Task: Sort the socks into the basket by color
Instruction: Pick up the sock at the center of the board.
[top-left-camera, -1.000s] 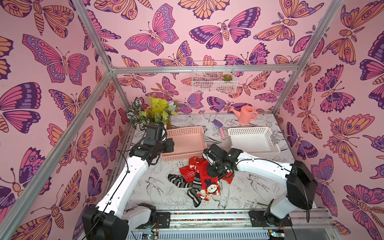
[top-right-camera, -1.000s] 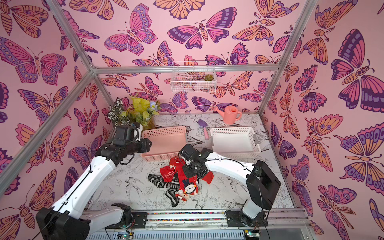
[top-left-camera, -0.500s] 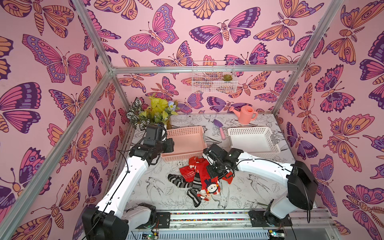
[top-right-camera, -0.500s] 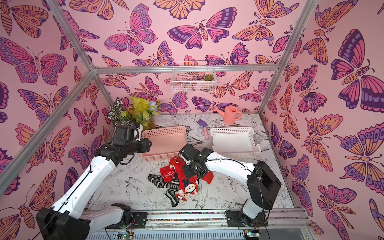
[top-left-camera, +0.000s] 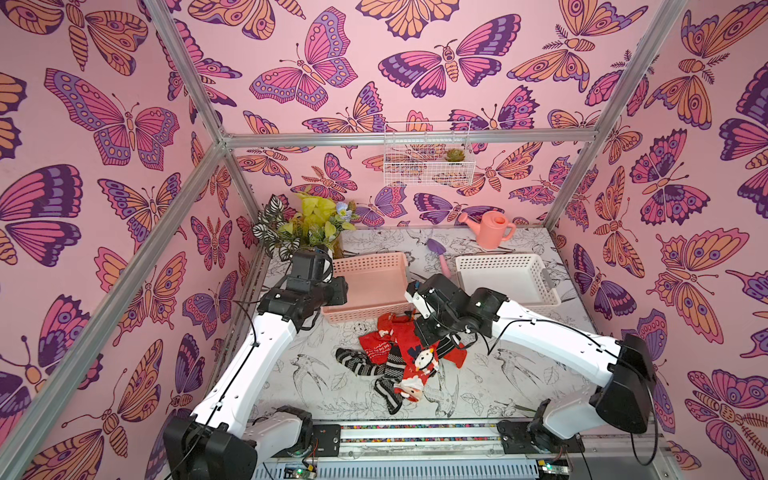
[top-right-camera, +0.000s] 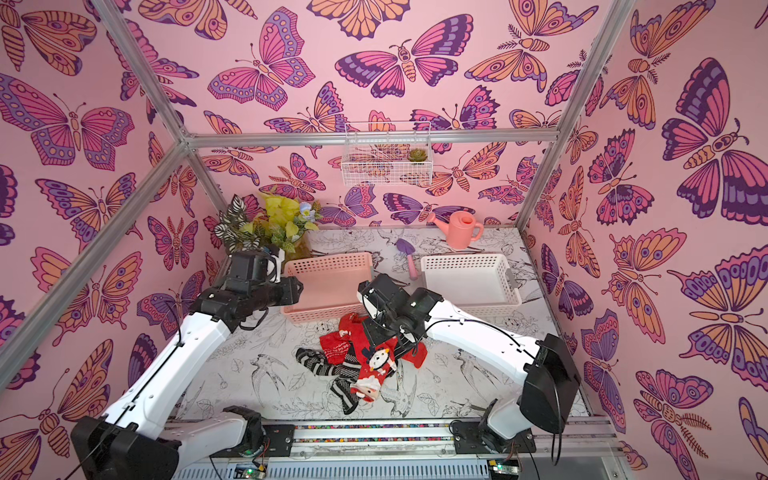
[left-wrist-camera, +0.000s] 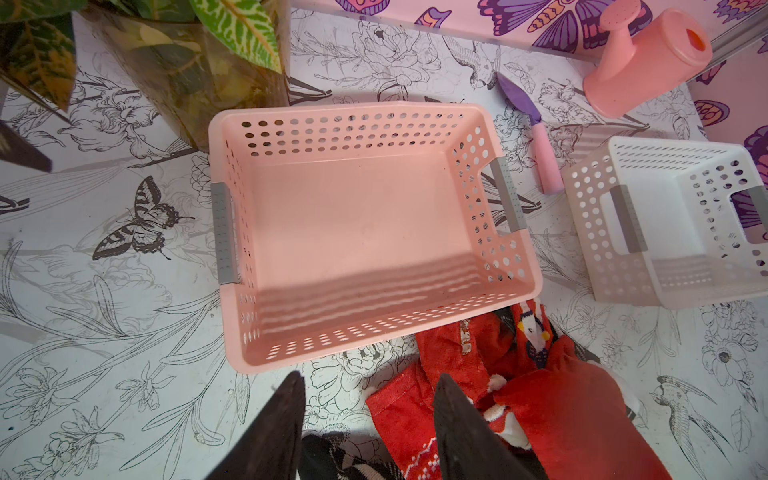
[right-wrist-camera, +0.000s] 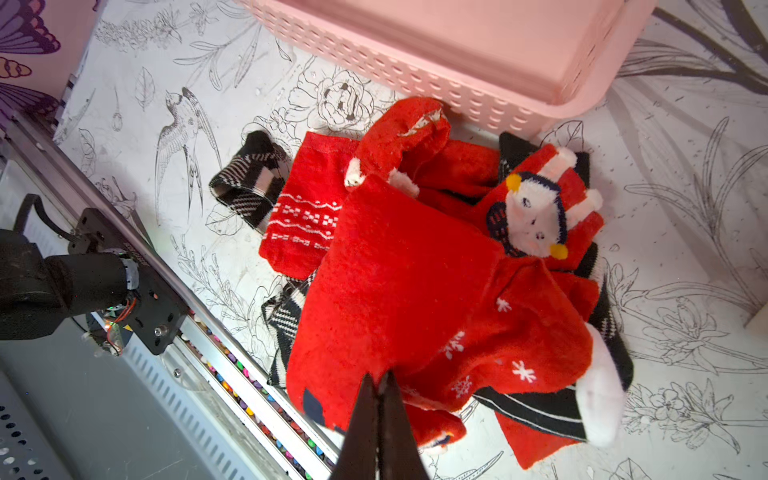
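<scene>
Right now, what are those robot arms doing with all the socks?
A robot is sorting a pile of socks by color. The right arm has its jaws pinched shut on the edge of a red sock on top of the pile. The left arm has its jaws open and holding nothing, near the front of the pink basket. The pink basket and the white basket are both empty.

Bright even light, striped shadow inside pink basket (left-wrist-camera: 353, 199), sharp focus, edges bowed

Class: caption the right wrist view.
Right gripper, jaws shut on a red sock atop the pile beside the pink basket.
</scene>
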